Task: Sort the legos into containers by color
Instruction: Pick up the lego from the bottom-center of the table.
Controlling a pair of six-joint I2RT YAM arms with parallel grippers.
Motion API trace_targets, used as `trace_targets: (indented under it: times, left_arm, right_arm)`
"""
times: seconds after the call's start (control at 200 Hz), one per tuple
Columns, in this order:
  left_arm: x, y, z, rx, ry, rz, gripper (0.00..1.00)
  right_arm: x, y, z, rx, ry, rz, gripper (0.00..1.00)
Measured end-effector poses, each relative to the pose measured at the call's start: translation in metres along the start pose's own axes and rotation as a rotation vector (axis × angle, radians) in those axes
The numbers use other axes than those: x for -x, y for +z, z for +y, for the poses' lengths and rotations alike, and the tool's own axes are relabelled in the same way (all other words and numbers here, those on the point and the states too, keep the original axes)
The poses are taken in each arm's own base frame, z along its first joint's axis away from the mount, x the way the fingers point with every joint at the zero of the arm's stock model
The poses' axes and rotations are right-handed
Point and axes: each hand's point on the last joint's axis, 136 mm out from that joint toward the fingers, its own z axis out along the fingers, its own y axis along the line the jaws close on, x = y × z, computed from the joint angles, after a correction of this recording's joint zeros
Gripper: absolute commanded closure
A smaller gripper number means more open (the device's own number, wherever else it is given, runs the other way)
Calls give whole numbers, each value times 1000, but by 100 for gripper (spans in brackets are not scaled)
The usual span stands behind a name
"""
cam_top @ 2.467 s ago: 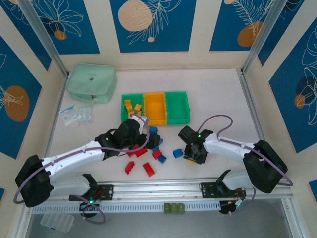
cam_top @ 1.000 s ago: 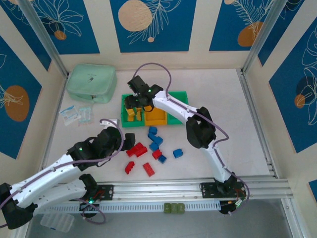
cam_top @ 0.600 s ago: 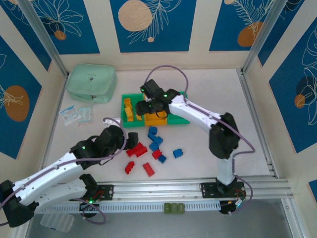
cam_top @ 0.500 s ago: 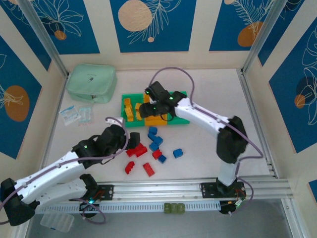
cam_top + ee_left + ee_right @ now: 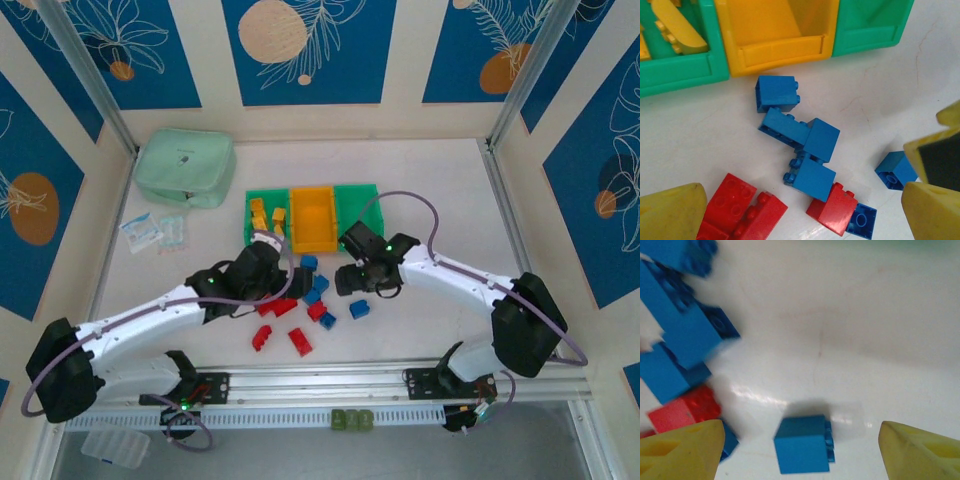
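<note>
The right hand (image 5: 799, 452), spread wide and empty, hovers over a blue lego (image 5: 801, 440) on the tabletop (image 5: 865, 340), likely light, rigid and slick, best pinched across its flat sides.

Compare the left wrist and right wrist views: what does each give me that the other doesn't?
Left wrist, not right wrist: the orange container and a yellow brick lying in the left green container. Right wrist, not left wrist: the right end effector, open, with a finger either side of the lone blue brick and clear of it. Shared: that lone blue brick, the blue cluster, and the red brick next to it.
</note>
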Motion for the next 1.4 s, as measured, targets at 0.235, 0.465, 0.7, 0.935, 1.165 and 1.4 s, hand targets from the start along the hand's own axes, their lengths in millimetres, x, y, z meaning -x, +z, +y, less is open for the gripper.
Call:
trace_targets:
  times: [0.235,0.465,0.7,0.935,1.165,1.4]
  left_arm:
    - [4,2,-4,-14,0,-9,1]
    - [4,1,-4,-14,-2,-9,1]
    - [4,1,-4,-14,-2,-11,1]
    - [4,1,-4,-14,-1,-11,1]
    - [12,-6,-3,-9,-5,-49,1]
    - [22,-24,8,25,-19,-113,1]
  right_arm:
    - [-24,26,8,-4,-33,70,22]
    - [-32,49,7,-48,-33,124,34]
    - [-30,50,3,-71,-34,112,49]
    - [-27,46,1,-76,-36,96,58]
    - [3,20,17,-32,-52,11,59]
    - [84,-17,51,52,-56,-163,60]
